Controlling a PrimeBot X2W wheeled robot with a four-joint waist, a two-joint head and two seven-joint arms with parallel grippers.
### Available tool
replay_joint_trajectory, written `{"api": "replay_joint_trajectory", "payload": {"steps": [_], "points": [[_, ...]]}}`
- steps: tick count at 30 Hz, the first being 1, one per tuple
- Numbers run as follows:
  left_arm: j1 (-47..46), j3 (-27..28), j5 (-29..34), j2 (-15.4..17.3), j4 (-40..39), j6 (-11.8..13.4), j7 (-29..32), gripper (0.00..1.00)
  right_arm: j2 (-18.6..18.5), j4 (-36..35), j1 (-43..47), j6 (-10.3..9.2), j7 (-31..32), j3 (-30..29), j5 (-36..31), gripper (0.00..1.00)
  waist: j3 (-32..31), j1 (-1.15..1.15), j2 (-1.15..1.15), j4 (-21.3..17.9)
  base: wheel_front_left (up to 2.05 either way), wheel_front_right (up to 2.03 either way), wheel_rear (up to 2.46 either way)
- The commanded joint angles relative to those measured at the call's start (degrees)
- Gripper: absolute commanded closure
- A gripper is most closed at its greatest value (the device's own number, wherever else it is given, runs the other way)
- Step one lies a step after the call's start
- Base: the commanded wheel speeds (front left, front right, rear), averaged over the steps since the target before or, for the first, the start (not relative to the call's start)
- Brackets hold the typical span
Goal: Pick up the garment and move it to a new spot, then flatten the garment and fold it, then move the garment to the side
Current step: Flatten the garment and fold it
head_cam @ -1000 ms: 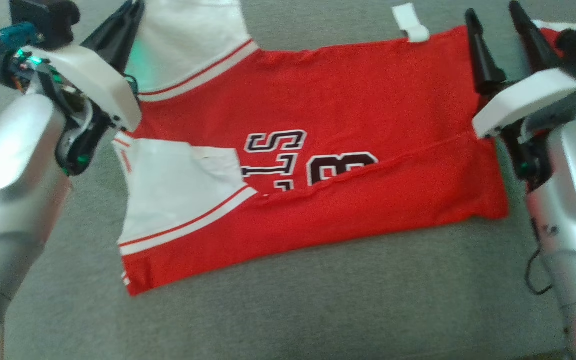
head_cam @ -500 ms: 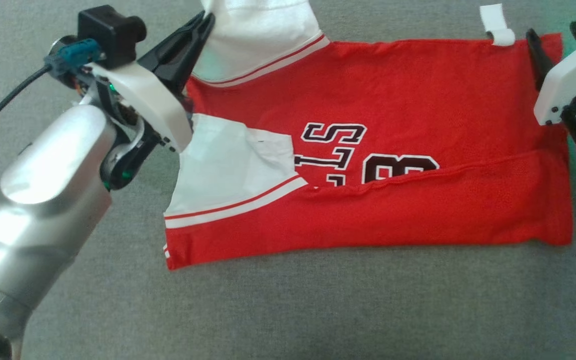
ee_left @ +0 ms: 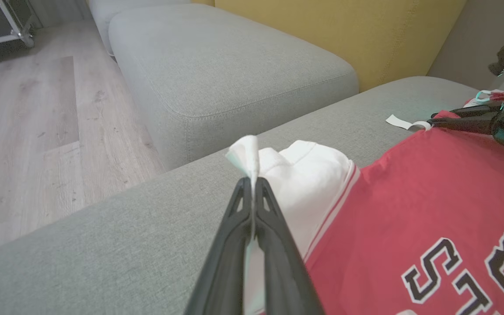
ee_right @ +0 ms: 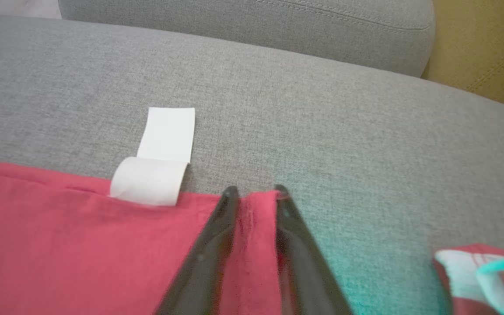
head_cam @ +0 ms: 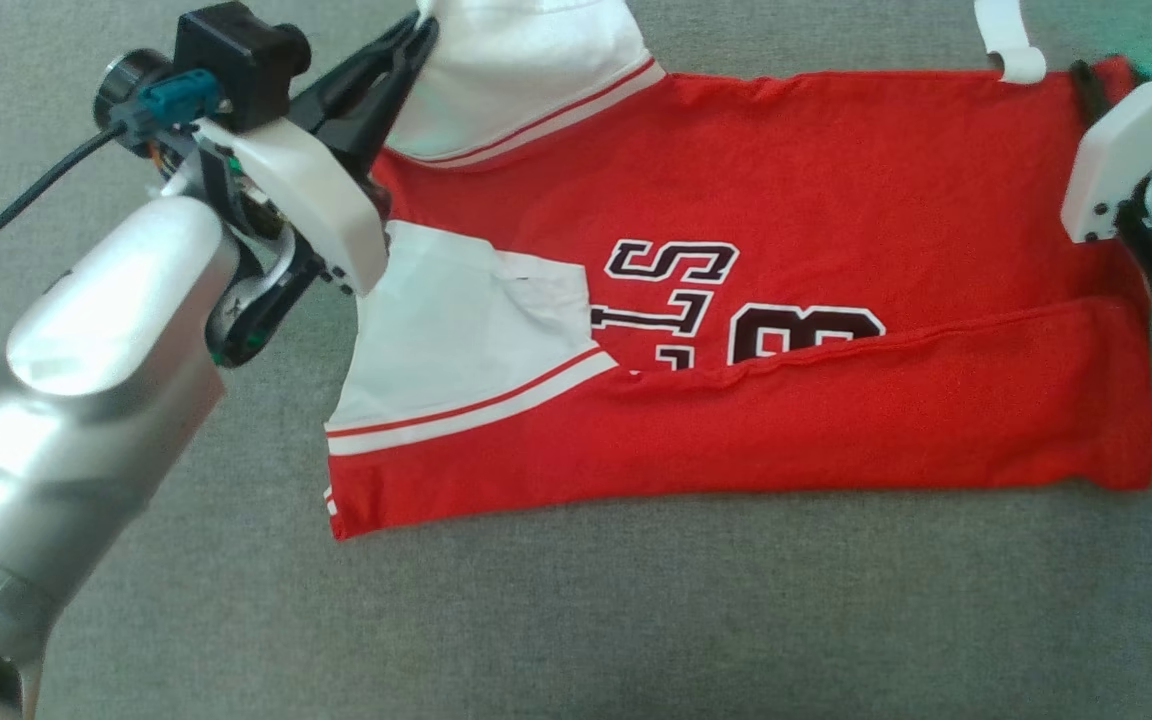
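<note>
The garment (head_cam: 786, 200) is a red jersey with white sleeves and black lettering, lying flat on the grey sofa seat (head_cam: 636, 620) with its near edge folded over. My left gripper (head_cam: 421, 30) is shut on the far white sleeve, and the left wrist view shows a tuft of white cloth pinched at its tips (ee_left: 252, 181). My right gripper (ee_right: 255, 190) straddles the garment's far right hem corner. Red fabric lies between its fingers, which still stand apart. The same gripper (ee_left: 435, 122) shows low over that corner in the left wrist view.
A white label tag (ee_right: 160, 162) sticks out from the hem just left of my right gripper. Another red, white and teal cloth (ee_right: 479, 271) lies to the right. Beyond the seat are a second grey cushion (ee_left: 217, 61), a yellow backrest (ee_left: 344, 26) and wooden floor (ee_left: 29, 109).
The head view has shifted, so the garment sits further right in it. My right gripper's fingers have come down over the hem corner and drawn closer together. The left gripper still holds the sleeve.
</note>
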Motion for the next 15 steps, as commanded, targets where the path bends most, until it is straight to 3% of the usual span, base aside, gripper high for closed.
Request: {"api": "replay_joint_trajectory", "payload": {"steps": [1, 8, 15], "points": [[-3.0, 2.1, 0.5, 2.3, -0.7, 0.4, -0.5, 1.0, 0.3, -0.6, -0.3, -0.05, -0.6, 0.9, 0.5, 1.0, -0.1, -0.01, 0.0, -0.2, 0.0, 0.0, 0.0], [-4.2, 3.9, 1.3, 2.9, 3.8, 2.9, -4.1, 1.0, 1.7, -1.7, -3.2, -0.05, -4.8, 1.9, 5.0, 1.0, -1.4, -0.01, 0.0, -1.9, 0.0, 0.0, 0.0], [-10.2, 4.7, 3.9, 2.2, 11.5, 3.4, -7.9, 1.0, 2.8, -3.9, -7.4, -0.05, -9.1, 2.4, 10.1, 1.0, -1.2, -0.01, 0.0, -3.8, 0.0, 0.0, 0.0]]}}
